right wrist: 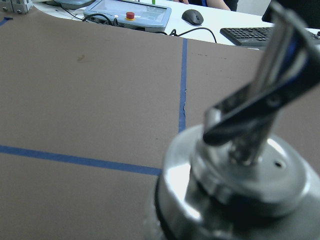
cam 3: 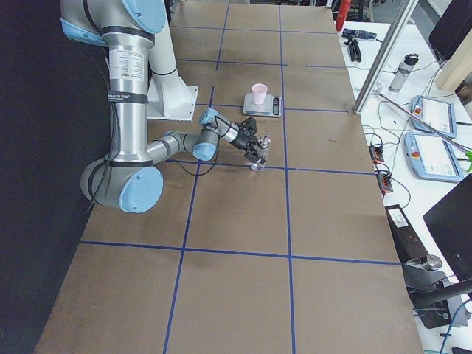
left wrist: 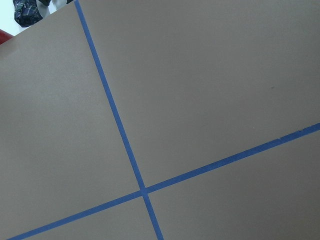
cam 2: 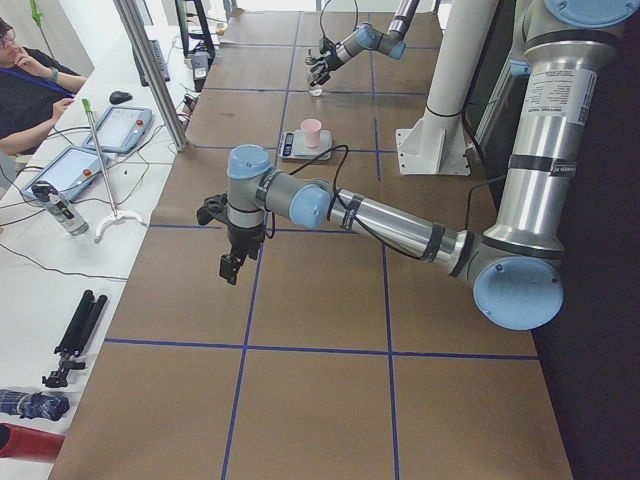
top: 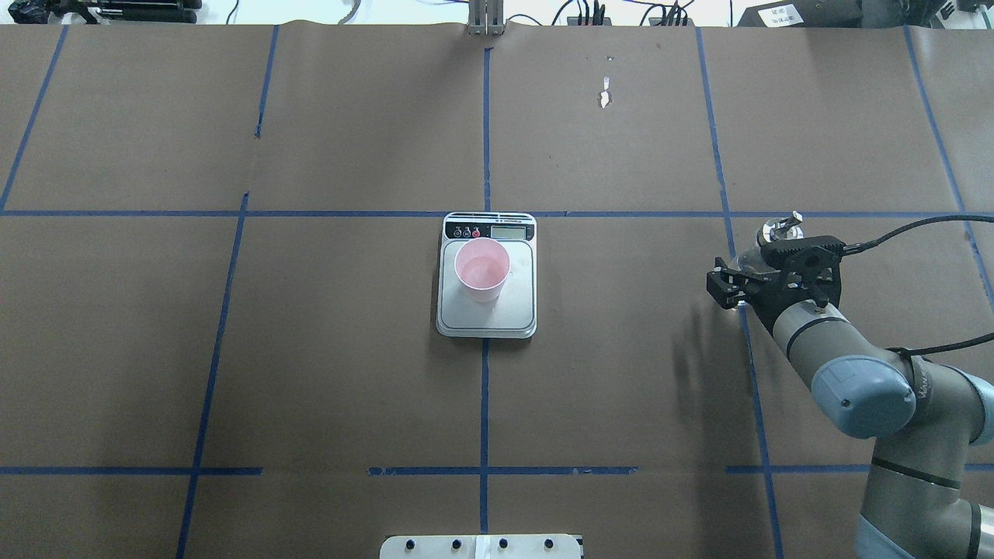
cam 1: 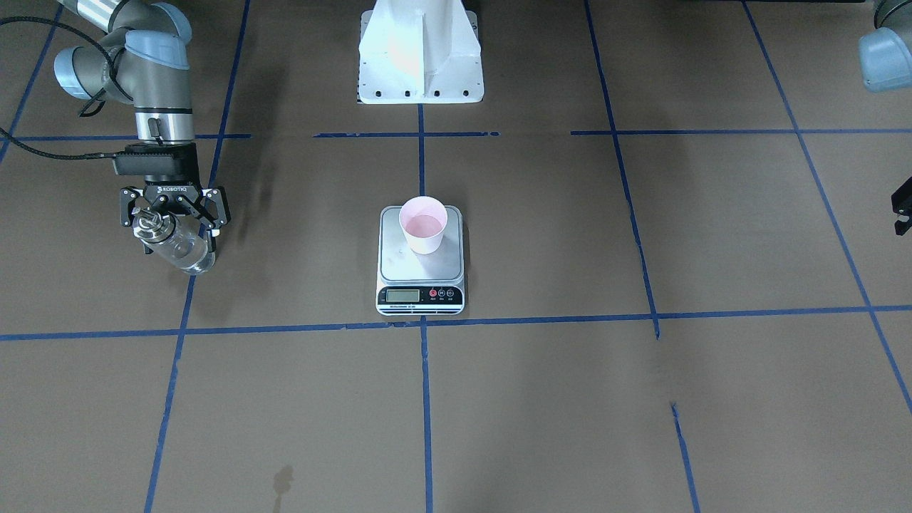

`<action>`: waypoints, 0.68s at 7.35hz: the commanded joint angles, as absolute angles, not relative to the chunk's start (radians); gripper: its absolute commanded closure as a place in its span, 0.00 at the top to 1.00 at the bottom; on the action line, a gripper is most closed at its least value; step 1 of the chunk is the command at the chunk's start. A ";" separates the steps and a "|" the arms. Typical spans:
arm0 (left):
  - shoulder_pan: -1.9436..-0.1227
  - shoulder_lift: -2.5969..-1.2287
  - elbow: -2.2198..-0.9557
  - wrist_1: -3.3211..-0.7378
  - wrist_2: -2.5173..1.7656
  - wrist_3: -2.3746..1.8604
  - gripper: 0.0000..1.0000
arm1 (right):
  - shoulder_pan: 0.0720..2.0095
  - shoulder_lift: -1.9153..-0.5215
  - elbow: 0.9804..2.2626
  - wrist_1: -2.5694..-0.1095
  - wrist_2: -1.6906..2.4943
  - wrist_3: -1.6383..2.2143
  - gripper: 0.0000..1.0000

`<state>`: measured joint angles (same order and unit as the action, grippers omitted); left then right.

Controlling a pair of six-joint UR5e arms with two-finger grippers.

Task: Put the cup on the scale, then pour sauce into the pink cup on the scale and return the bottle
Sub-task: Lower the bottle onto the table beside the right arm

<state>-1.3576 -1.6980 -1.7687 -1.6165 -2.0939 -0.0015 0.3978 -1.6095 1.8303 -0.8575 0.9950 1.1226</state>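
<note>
The pale pink cup (cam 1: 423, 224) stands upright on the steel platform of the scale (cam 1: 422, 272), with a little clear liquid in it. It also shows in the overhead view (top: 482, 268). The clear glass bottle (cam 1: 178, 246) with its silver cap (right wrist: 235, 190) stands upright far to the robot's right, near a blue tape line. My right gripper (cam 1: 174, 231) is down over it, jaws spread wide with a finger on each side of the bottle. My left gripper (cam 2: 231, 268) hangs empty over the table far to the robot's left. Its jaws stand wide open.
The white robot base (cam 1: 420, 57) stands behind the scale. Blue tape lines (left wrist: 142, 190) cross the brown table. At the far table edge are tablets (right wrist: 127, 12), a keyboard (right wrist: 245, 35) and cables. An operator (cam 2: 30, 85) sits at the side bench.
</note>
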 commanded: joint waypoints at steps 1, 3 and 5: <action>-1.358 -1.697 -1.772 -1.615 -2.094 -0.002 1.00 | 0.382 -1.658 1.882 -0.859 0.988 1.123 1.00; -1.358 -1.697 -1.772 -1.615 -2.094 -0.002 1.00 | 0.364 -1.693 1.922 -0.857 0.985 1.132 1.00; -1.358 -1.698 -1.772 -1.615 -2.095 -0.002 1.00 | 0.336 -1.732 1.968 -0.857 0.976 1.134 1.00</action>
<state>-1.3575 -1.6976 -1.7715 -1.6153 -2.0942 -0.0015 0.3543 -1.7043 1.9339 -0.8575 0.9806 1.1321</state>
